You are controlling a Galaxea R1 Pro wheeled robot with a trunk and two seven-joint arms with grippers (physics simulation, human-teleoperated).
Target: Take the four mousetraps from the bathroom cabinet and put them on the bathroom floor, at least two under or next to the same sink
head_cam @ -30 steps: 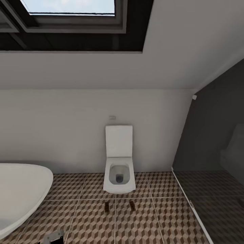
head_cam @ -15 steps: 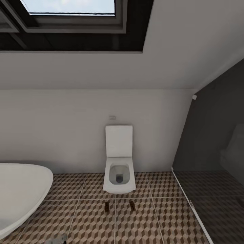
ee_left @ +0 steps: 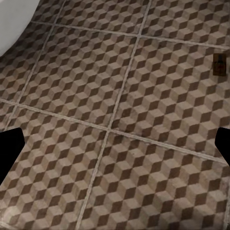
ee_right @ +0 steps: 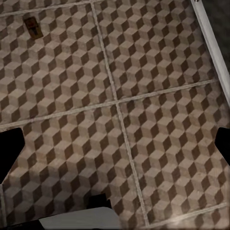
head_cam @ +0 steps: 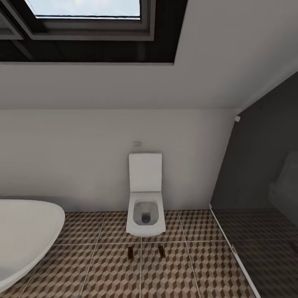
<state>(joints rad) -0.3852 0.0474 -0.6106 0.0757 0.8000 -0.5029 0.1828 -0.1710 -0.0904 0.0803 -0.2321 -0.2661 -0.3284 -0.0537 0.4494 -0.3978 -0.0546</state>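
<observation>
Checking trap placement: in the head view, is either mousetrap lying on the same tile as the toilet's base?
No: both mousetraps lie a tile row nearer than the toilet, past a grout line.

Of the left gripper (ee_left: 115,151), seen in the left wrist view: two fingers (ee_left: 9,154), uniformly matt black, each ending in a blunt, angled tip with straight cut edges. Too dark to tell any seams or surface detail on them.

Of the right gripper (ee_right: 115,148), seen in the right wrist view: the same pair of flat black fingertips (ee_right: 8,153), same chamfered outline, equally featureless in shadow.

Also in the right wrist view: a smooth pale grey panel (ee_right: 72,222) with a soft, slightly curved edge, and against it a small dark squarish block (ee_right: 99,201). Cannot tell which part of the machine these belong to.
</observation>
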